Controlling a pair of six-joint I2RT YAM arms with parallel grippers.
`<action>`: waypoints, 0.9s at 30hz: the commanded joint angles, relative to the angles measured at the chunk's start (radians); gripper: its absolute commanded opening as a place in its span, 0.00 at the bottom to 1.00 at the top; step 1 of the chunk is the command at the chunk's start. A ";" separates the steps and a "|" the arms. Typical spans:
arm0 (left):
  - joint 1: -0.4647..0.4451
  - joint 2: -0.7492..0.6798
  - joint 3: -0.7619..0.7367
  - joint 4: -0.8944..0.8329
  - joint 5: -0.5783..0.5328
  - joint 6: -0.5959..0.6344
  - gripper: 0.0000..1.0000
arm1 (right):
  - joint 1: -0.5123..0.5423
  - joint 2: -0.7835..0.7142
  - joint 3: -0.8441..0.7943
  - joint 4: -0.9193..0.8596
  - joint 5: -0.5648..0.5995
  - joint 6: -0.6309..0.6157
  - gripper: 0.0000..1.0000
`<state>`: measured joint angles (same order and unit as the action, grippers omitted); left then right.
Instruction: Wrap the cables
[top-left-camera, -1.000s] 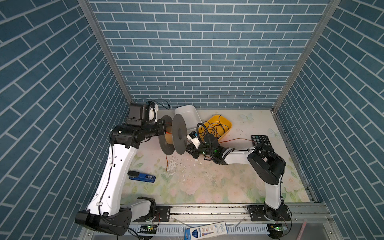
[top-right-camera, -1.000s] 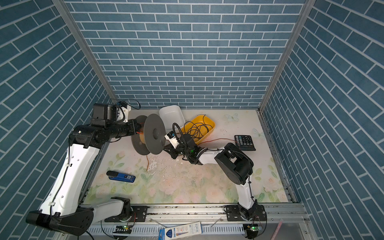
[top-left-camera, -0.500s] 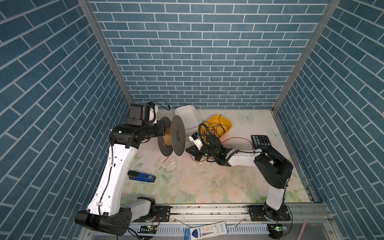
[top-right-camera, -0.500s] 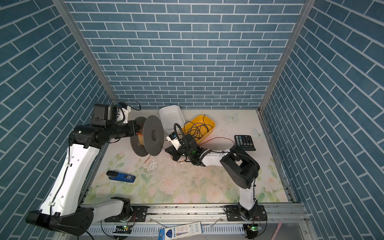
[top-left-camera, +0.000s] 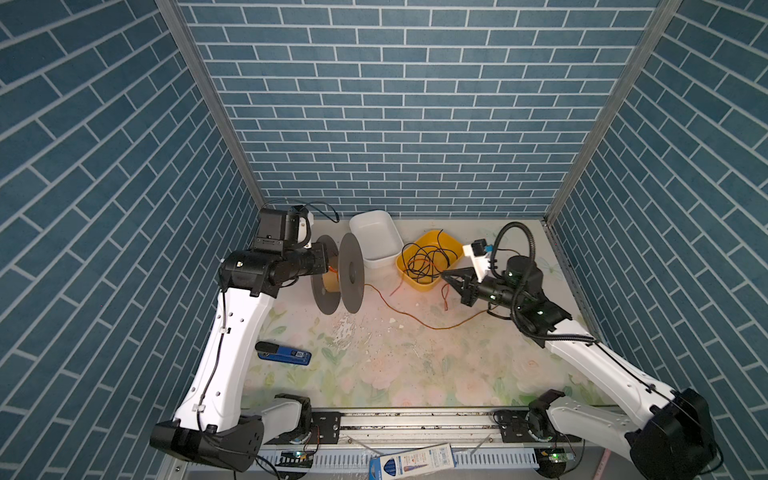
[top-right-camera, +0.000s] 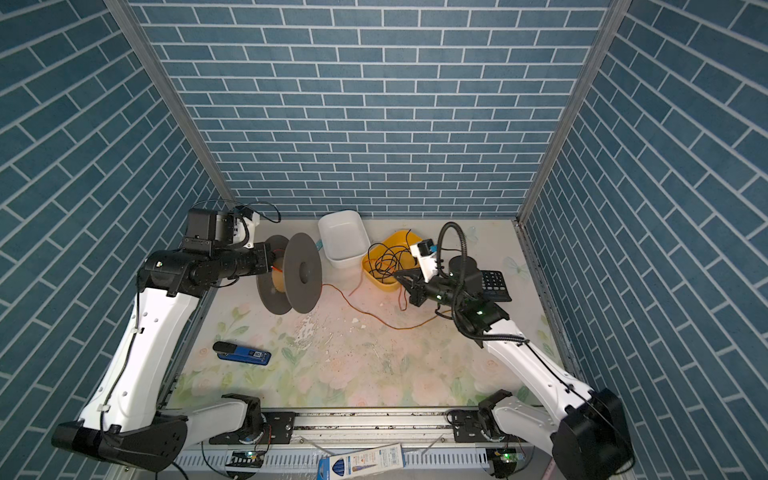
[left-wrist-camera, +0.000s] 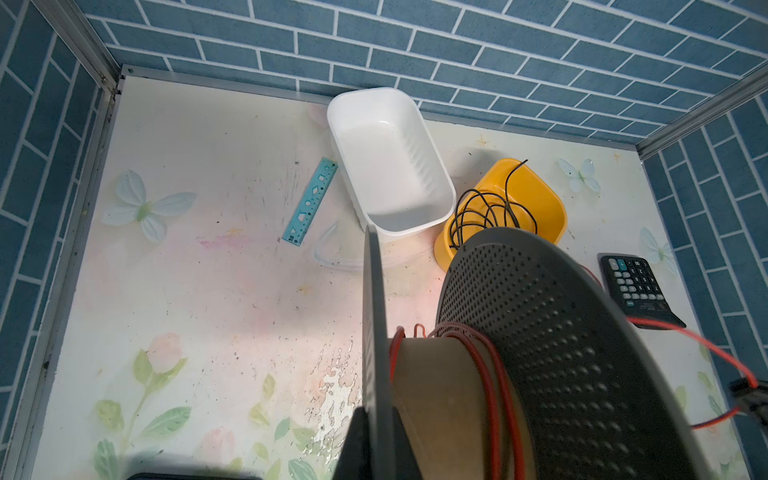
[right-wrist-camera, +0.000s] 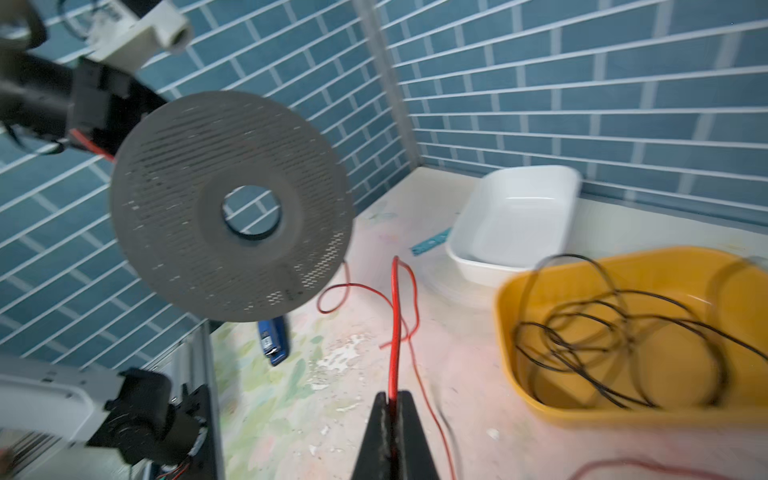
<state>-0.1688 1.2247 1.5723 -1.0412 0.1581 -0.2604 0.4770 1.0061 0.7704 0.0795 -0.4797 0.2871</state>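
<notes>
Our right gripper (right-wrist-camera: 390, 409) is pinched shut on the orange cable (right-wrist-camera: 394, 324), holding it out from the spool (right-wrist-camera: 166, 216) our closed left gripper (top-left-camera: 322, 268) holds aloft, likely for winding.

The front middle of the table (top-left-camera: 415, 374) is open; a gripper can pass there. Farther back the orange wire (top-left-camera: 434, 329) lies across it, from the raised grey spool (top-left-camera: 351, 278) to the right gripper (top-left-camera: 444, 275). The white tub (top-left-camera: 374, 237) and yellow tub (top-left-camera: 446, 243) stand side by side at the back wall. A blue stapler (top-left-camera: 284, 353) lies front left.
</notes>
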 joint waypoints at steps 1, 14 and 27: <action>0.003 -0.002 0.026 0.050 0.022 0.001 0.00 | -0.079 -0.129 -0.021 -0.232 0.229 -0.025 0.00; 0.002 -0.018 0.076 0.106 0.281 -0.003 0.00 | -0.193 0.165 0.188 -0.607 0.360 0.046 0.53; 0.000 -0.022 0.122 0.096 0.356 -0.046 0.00 | 0.022 0.309 0.081 0.087 0.009 -0.014 0.99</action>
<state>-0.1688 1.2243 1.6470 -0.9970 0.4557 -0.2783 0.4751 1.2602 0.8909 -0.1032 -0.3466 0.3088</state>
